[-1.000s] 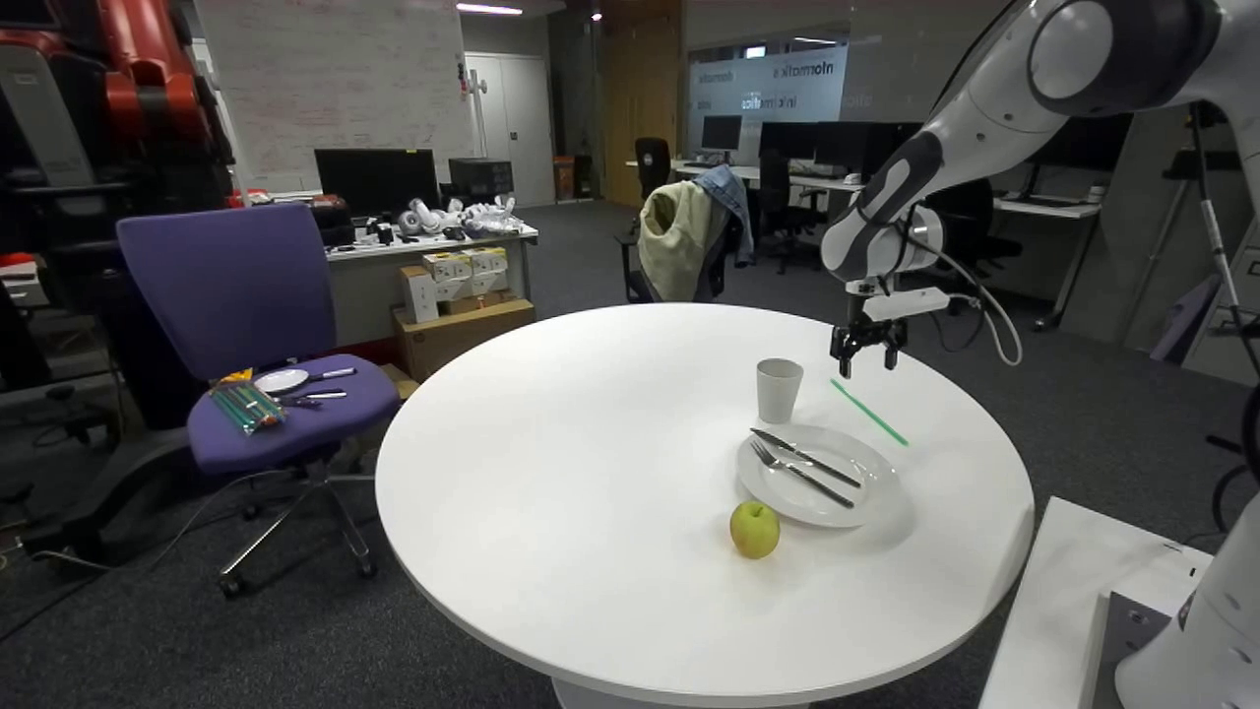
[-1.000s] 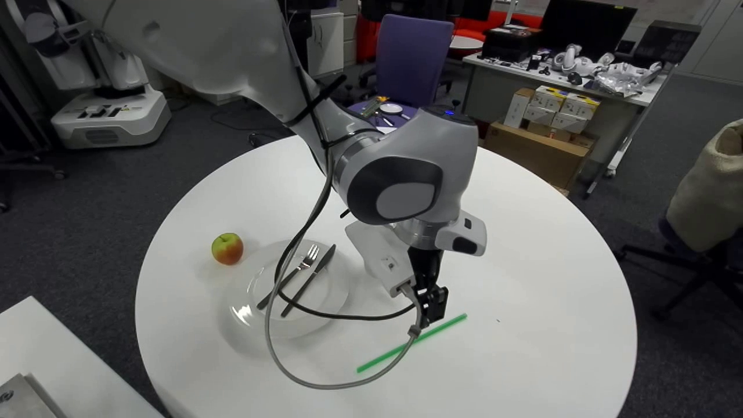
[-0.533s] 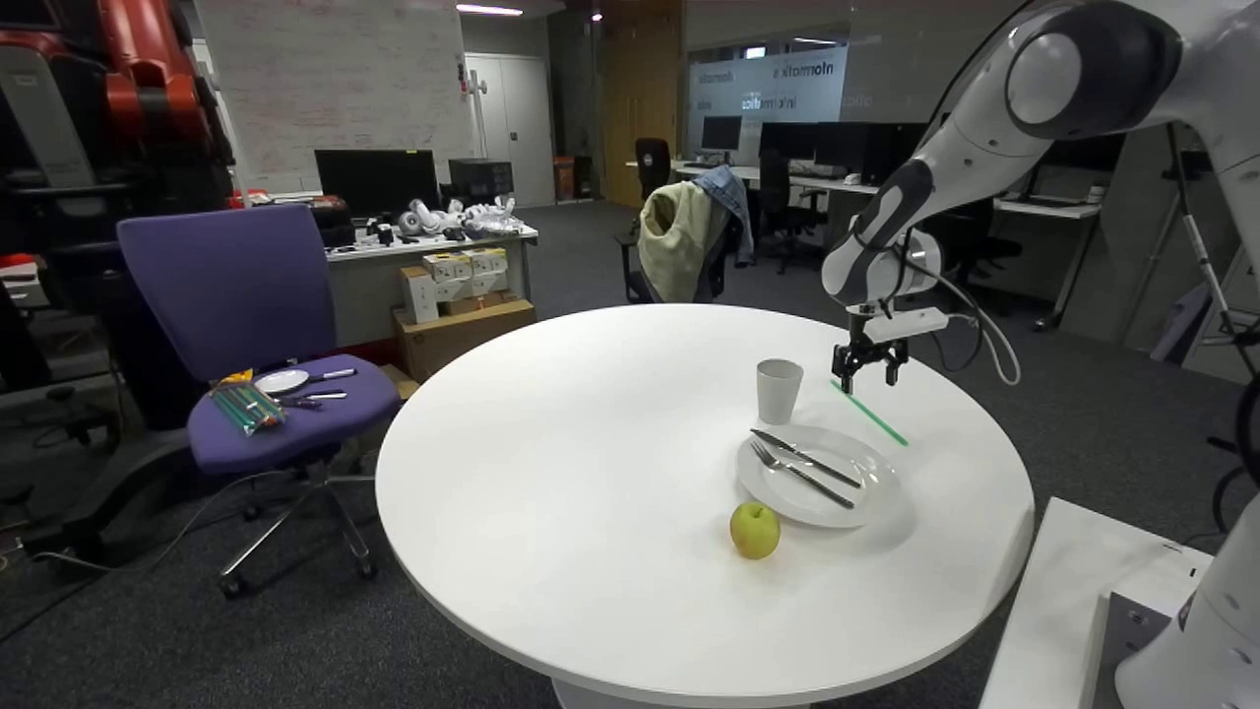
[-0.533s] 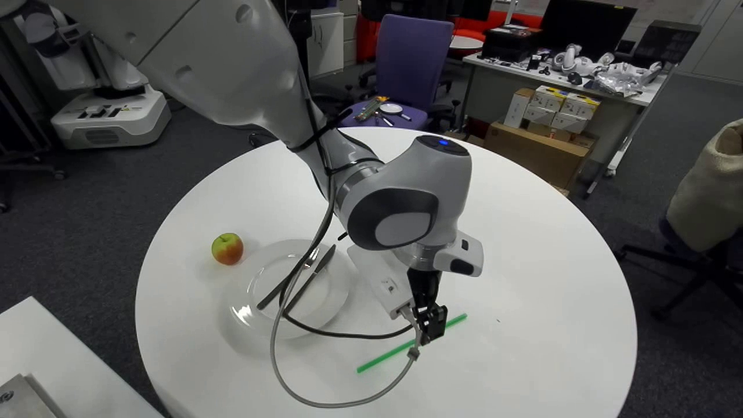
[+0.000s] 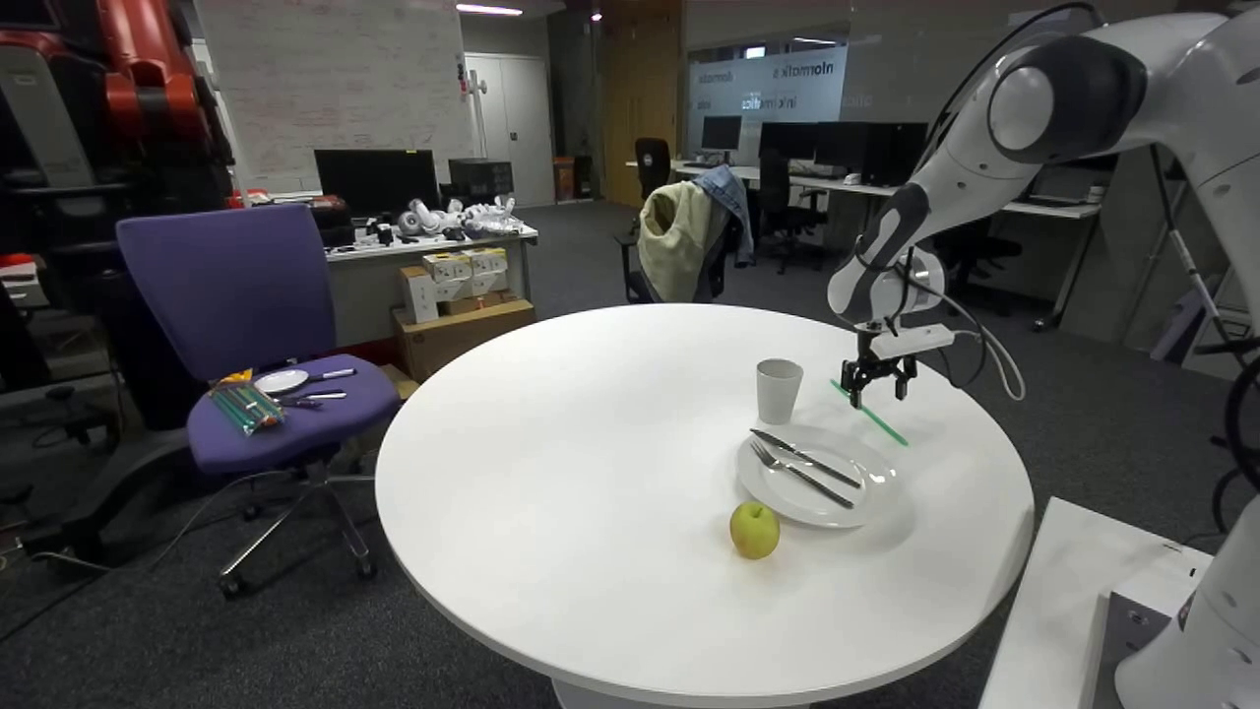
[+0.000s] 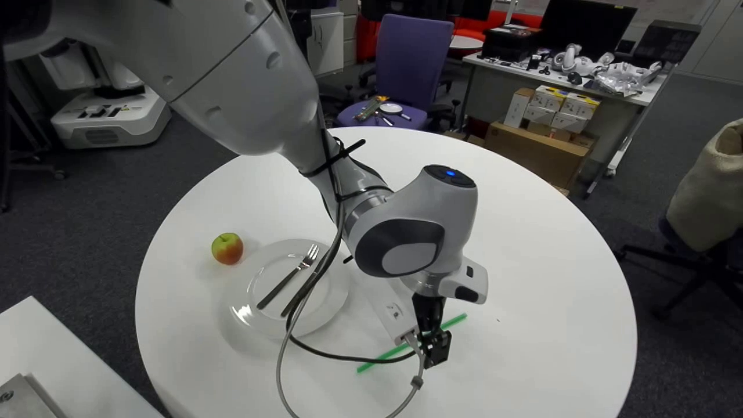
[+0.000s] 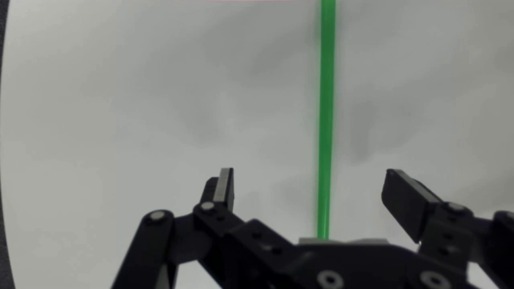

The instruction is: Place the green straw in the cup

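Note:
The green straw [image 5: 888, 430] lies flat on the white table. It also shows in an exterior view [image 6: 457, 319], partly behind the gripper. The white cup [image 5: 779, 392] stands upright left of the straw in an exterior view; the arm hides it in the remaining exterior view. My gripper [image 5: 878, 398] is low over the straw, pointing down. In the wrist view the gripper [image 7: 309, 178] is open, with the straw [image 7: 326, 120] running between its fingers and touching neither. The straw's near part is hidden under the gripper body. The fingers are a few centimetres above the table.
A white plate [image 5: 773, 499] with a fork [image 5: 802, 476] and a knife [image 5: 807, 457] lies beside the cup and straw. A yellow-green apple [image 5: 755, 530] sits near the plate. A cable [image 6: 310, 351] hangs from the arm close to the plate.
My gripper has moved down toward the straw, and slightly right in an exterior view, along the straw. The straw, cup, plate and apple have not moved.

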Action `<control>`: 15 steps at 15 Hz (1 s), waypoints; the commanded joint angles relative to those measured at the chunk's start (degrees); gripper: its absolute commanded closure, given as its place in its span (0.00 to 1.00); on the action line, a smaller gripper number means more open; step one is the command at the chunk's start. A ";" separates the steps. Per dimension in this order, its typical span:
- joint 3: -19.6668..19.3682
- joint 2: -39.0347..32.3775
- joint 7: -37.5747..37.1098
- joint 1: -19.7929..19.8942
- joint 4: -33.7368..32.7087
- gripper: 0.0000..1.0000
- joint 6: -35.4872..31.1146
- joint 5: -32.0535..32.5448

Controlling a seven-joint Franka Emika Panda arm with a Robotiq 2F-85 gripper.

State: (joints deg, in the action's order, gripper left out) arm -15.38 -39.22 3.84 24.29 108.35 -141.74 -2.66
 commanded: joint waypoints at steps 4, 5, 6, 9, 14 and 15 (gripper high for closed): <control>1.27 -1.97 -0.20 2.60 -3.46 0.17 0.47 -3.45; 1.36 -2.13 -0.30 2.80 -3.78 0.26 0.48 -4.04; 1.45 -2.29 -0.33 2.98 -4.03 0.33 0.52 -4.56; 1.44 -2.74 -0.52 3.08 -4.65 0.55 0.50 -5.54; 1.56 -2.87 -0.73 3.18 -5.12 0.81 0.57 -6.32; 1.54 -2.89 -0.76 3.15 -5.15 0.80 0.54 -6.35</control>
State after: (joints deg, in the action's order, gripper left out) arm -14.79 -41.66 3.54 26.26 104.91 -141.74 -8.00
